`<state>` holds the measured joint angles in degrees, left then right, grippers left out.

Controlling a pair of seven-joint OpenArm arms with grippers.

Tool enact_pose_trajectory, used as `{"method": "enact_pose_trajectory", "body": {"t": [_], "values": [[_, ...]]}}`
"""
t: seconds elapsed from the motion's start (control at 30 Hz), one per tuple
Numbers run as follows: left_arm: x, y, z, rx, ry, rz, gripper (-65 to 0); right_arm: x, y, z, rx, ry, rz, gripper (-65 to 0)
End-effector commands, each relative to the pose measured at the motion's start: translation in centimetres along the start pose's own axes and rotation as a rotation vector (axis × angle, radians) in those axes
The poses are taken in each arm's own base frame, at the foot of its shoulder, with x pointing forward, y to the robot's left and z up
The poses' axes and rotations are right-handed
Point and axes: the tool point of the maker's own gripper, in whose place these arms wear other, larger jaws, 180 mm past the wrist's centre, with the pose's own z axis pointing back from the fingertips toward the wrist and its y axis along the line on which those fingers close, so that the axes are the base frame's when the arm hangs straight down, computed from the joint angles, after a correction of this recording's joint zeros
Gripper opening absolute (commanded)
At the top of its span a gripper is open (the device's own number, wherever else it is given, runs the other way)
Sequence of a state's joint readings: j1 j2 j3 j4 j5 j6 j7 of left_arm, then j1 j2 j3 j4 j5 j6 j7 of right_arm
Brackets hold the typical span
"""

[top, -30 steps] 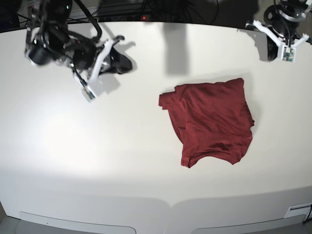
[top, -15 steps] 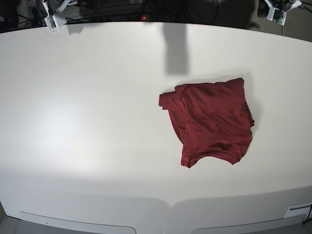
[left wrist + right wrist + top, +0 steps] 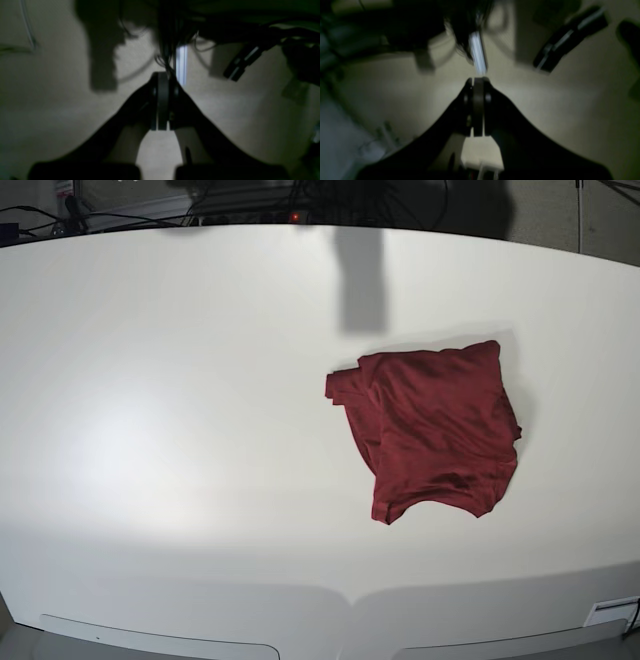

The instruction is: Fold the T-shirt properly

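The T-shirt (image 3: 432,430), dark red, lies folded into a rough, slightly rumpled square right of the middle of the white table (image 3: 180,430) in the base view. Neither arm shows in that view. In the left wrist view my left gripper (image 3: 160,100) is shut, its black fingers pressed together with nothing between them, over a dim floor with cables. My right gripper (image 3: 477,107) in the right wrist view is likewise shut and holds nothing. The shirt is out of sight in both wrist views.
Dark cables (image 3: 250,205) and a small red light (image 3: 294,217) sit behind the table's far edge. A white label (image 3: 610,612) is at the front right corner. Black equipment (image 3: 242,62) hangs near the left gripper.
Both arms have drawn back from over the table's far corners and left the base view. The shirt has not moved.
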<state>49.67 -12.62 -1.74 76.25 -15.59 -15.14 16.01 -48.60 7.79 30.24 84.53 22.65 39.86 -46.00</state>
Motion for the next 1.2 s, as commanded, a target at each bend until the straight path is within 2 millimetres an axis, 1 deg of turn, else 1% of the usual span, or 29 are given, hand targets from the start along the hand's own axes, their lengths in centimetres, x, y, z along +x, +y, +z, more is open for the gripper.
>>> {"method": "enact_pose_trajectory", "body": {"t": [0.0, 0.1, 0.2, 0.33, 0.4, 0.47, 0.57, 0.63, 0.7, 0.77, 0.83, 0.9, 1.0, 1.07, 1.17], "values": [[-1.5, 0.1, -0.5, 0.0, 0.024, 0.026, -65.0, -0.3, -1.2, -0.3, -0.014, 0.004, -0.014, -65.0], [-3.1, 1.3, -3.1, 0.026, 0.045, 0.081, -65.0, -0.6, -3.6, -2.5, -0.025, 0.052, -0.071, -65.0], [-3.5, 2.7, -5.1, 0.063, 0.04, 0.091, -65.0, -0.2, -6.0, -3.9, -0.045, 0.079, -0.112, -65.0], [-2.7, 4.2, -7.1, 0.098, 0.019, 0.126, -65.0, 1.7, -9.4, -5.3, -0.109, 0.049, -0.107, -65.0], [-2.0, 4.7, -7.9, 0.11, 0.01, 0.136, -65.0, 2.1, -10.2, -6.1, -0.127, 0.056, -0.088, -65.0], [-1.2, 4.9, -8.7, 0.114, 0.01, 0.112, -65.0, 2.5, -10.2, -7.1, -0.126, 0.071, -0.054, -65.0], [0.3, 5.3, -9.4, 0.124, -0.017, 0.094, -65.0, 3.4, -9.2, -8.6, -0.101, 0.067, 0.022, -65.0], [1.2, 5.8, -9.6, 0.151, -0.051, 0.096, -65.0, 4.2, -7.7, -9.7, -0.07, 0.057, 0.083, -65.0], [2.1, 6.4, -9.8, 0.199, -0.088, 0.091, -64.5, 5.3, -6.9, -10.8, -0.096, 0.044, 0.145, -65.0], [2.9, 6.5, -9.9, 0.218, -0.111, 0.09, -60.5, 5.9, -6.0, -11.8, -0.132, 0.051, 0.205, -65.0], [3.5, 6.0, -10.2, 0.212, -0.118, 0.093, -59.5, 6.8, -4.9, -12.7, -0.152, 0.05, 0.248, -65.0], [4.0, 5.4, -10.6, 0.203, -0.121, 0.101, -59.5, 7.4, -3.2, -13.6, -0.13, 0.043, 0.261, -65.0], [4.1, 4.3, -11.0, 0.185, -0.111, 0.114, -59.5, 7.9, -0.8, -14.5, -0.088, 0.037, 0.274, -65.0], [4.0, 3.7, -11.2, 0.176, -0.111, 0.12, -59.5, 8.0, 0.1, -14.9, -0.074, 0.034, 0.282, -65.0], [4.1, 2.5, -11.5, 0.16, -0.115, 0.13, -59.5, 8.3, 0.6, -15.1, -0.066, 0.02, 0.283, -65.0]]}}
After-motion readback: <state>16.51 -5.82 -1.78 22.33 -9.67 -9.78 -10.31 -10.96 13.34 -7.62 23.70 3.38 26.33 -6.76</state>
